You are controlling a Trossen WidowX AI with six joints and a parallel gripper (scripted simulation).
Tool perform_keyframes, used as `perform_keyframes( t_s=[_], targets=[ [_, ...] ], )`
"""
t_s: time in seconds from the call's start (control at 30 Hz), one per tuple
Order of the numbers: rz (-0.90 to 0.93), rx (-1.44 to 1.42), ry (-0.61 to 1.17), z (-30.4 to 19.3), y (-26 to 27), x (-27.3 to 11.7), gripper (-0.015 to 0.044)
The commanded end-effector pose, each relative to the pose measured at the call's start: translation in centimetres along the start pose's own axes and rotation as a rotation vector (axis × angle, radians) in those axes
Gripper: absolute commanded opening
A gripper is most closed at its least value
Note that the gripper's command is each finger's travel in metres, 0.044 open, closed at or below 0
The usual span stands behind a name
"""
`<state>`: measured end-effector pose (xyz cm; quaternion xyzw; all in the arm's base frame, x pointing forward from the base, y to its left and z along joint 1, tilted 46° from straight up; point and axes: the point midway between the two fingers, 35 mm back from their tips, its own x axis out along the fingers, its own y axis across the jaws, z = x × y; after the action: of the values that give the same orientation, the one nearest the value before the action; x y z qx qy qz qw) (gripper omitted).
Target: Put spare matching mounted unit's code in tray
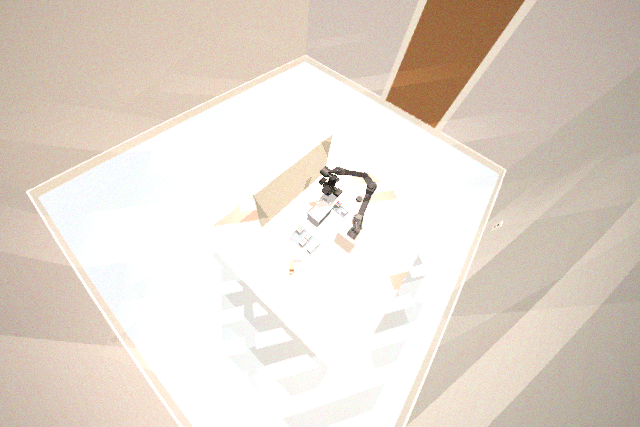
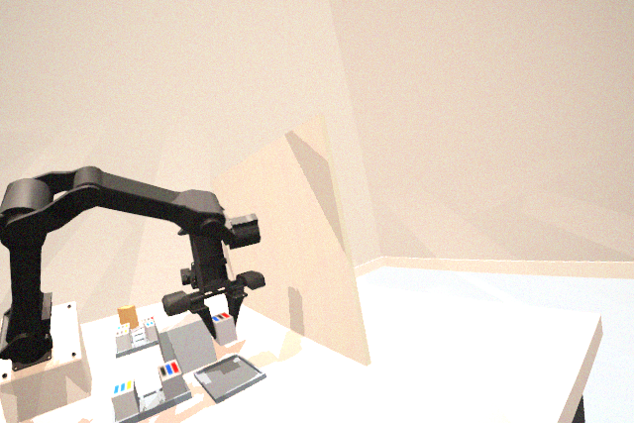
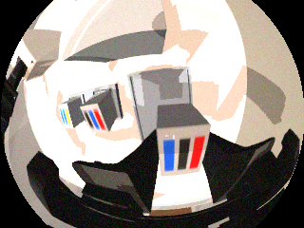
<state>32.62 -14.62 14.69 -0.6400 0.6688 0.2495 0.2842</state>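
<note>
My gripper [image 2: 225, 328] [image 3: 182, 142] is shut on a grey unit [image 2: 224, 332] [image 3: 182, 119] with blue, black and red stripes on its pale top. It holds the unit upright, off the tray. The tray [image 2: 242, 387] [image 3: 147, 106] is grey, flat and empty; in the wrist view the unit overlaps its near edge. A second unit [image 2: 174, 386] [image 3: 112, 111] with black, blue and red stripes stands in the near rack. Beside it stands a unit [image 2: 125, 404] [image 3: 65, 115] with two blue stripes and a yellow one. No code on a mounted unit's back can be read.
A grey box [image 2: 191, 347] [image 1: 320, 213] stands between the tray and the far rack [image 2: 137, 350], which bears small units with coloured marks. An orange block [image 2: 128, 317] [image 1: 291, 268] stands behind that rack. A tall wooden panel [image 2: 276, 234] [image 1: 292, 182] stands beyond the gripper.
</note>
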Motion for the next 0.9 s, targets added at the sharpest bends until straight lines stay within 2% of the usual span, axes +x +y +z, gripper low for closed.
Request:
perform_keyframes(
  t_s=[0.0,0.87],
  targets=[
    [-0.001,-0.006,-0.004,0.1,0.1,0.4,0.0],
    [-0.002,-0.006,0.0,0.0,0.3,2.6,0.0]
  ],
)
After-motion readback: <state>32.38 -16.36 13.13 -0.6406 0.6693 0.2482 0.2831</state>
